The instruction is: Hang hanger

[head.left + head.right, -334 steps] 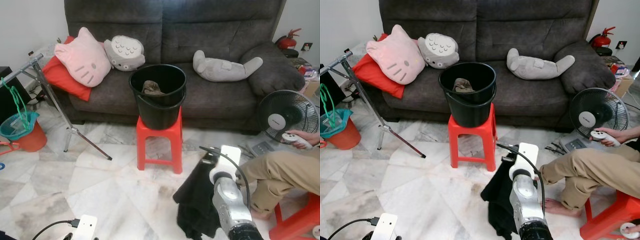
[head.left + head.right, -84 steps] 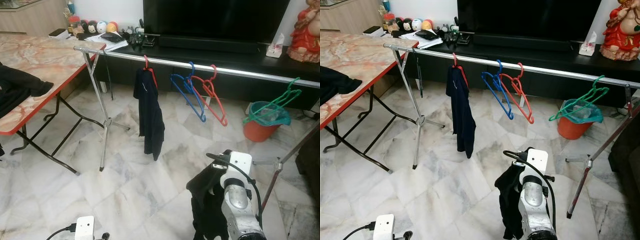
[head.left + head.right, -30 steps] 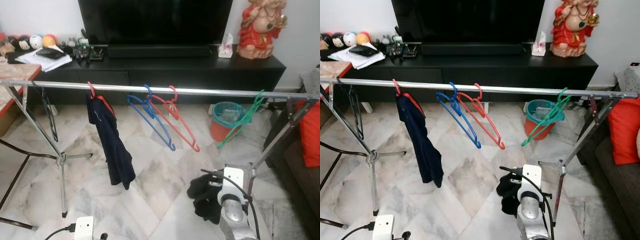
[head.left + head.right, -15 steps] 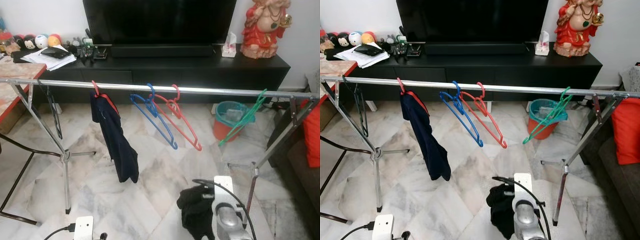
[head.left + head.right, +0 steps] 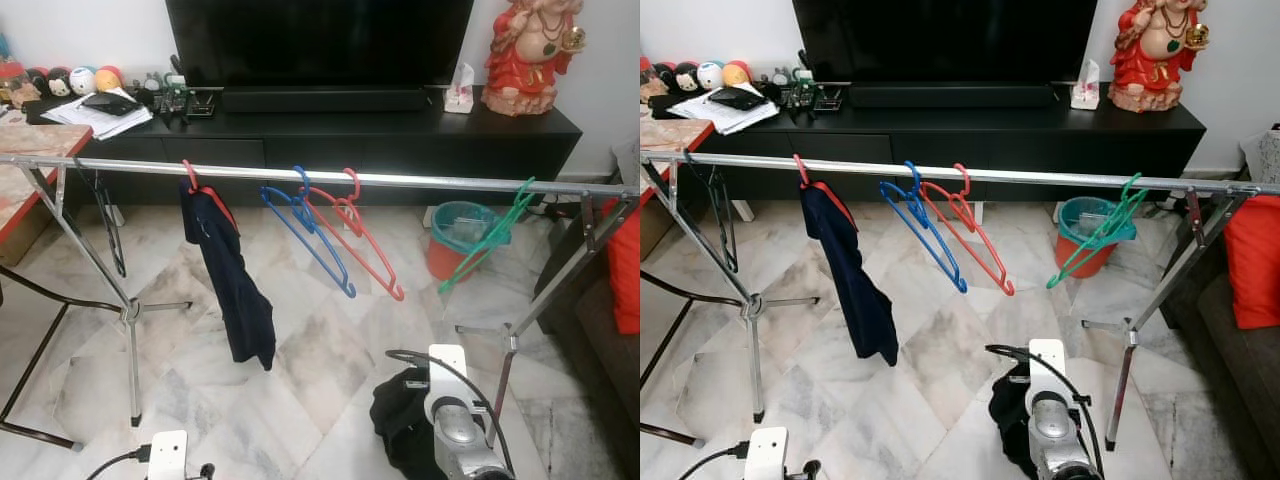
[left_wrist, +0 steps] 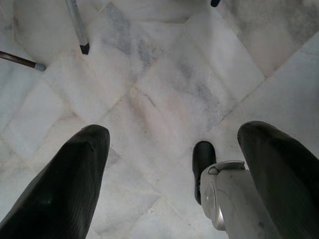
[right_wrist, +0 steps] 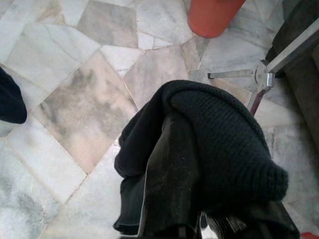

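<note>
A silver clothes rail (image 5: 420,182) crosses the room in front of me. On it hang a red hanger with a dark navy garment (image 5: 235,285), an empty blue hanger (image 5: 312,240), an empty red hanger (image 5: 368,250) and, further right, an empty green hanger (image 5: 488,242). My right gripper (image 7: 172,164) is low at the bottom right, short of the rail and shut on a black knitted garment (image 7: 214,129) that drapes over its fingers. The left gripper (image 6: 169,164) hangs open above the marble floor with nothing in it.
The rail's tripod legs stand at the left (image 5: 130,330) and right (image 5: 515,335). An orange bin (image 5: 452,250) sits behind the rail by the black TV console (image 5: 400,125). A folding table (image 5: 25,170) is at the left and a red cushion (image 5: 628,270) at the right.
The view has swung from the sofa and bucket round to the rail, which now faces me squarely. Over the last half second my right wrist and the black garment shifted slightly right.
</note>
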Motion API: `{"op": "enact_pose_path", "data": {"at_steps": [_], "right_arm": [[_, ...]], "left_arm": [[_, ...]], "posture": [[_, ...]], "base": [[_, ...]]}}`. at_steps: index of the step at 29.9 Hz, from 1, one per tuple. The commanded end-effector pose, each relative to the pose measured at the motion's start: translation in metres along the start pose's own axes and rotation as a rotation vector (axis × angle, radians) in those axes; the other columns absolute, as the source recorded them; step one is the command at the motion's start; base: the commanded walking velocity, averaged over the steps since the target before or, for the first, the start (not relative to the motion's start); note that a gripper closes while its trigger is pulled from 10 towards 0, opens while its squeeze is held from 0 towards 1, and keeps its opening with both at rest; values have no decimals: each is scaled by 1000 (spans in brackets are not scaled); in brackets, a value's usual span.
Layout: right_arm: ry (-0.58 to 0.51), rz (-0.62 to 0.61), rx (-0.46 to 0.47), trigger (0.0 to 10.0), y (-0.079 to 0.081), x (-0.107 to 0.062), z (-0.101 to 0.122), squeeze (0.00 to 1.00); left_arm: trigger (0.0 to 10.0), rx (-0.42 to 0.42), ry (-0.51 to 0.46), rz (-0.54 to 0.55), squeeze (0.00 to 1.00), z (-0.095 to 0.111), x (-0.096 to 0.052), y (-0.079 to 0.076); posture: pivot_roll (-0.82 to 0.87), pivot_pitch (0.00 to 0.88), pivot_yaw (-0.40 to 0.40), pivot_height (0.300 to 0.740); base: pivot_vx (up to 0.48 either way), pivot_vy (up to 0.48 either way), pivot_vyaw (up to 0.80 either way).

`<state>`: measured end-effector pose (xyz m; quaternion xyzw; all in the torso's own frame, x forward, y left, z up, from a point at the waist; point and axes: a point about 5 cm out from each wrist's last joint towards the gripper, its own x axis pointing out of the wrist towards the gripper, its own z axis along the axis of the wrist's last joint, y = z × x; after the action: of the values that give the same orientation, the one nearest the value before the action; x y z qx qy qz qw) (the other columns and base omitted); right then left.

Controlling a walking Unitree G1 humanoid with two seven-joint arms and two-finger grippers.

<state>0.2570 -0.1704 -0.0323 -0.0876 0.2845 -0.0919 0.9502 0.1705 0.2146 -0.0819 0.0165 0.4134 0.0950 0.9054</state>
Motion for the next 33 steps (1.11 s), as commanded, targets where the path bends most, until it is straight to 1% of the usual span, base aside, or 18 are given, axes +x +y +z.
{"op": "enact_pose_path", "data": {"at_steps": [1,15,33], "right_arm": [[-26,12,-17,10000,3,1,5,0],[-28,10,-26,10000,3,0,4,0],[-13,15,-47,10000,4,-1,-1,0]], "left_arm": [[10000,21,13,2,0,-3,-1,1],[10000,32,15,-1,0,-4,-1,1],[10000,41,15,0,0,-5,-1,1]], "posture": [[9,0,10,740],[6,0,9,740],[4,0,8,740]], "base": [[0,0,0],[0,0,0],[0,-324,0]]}}
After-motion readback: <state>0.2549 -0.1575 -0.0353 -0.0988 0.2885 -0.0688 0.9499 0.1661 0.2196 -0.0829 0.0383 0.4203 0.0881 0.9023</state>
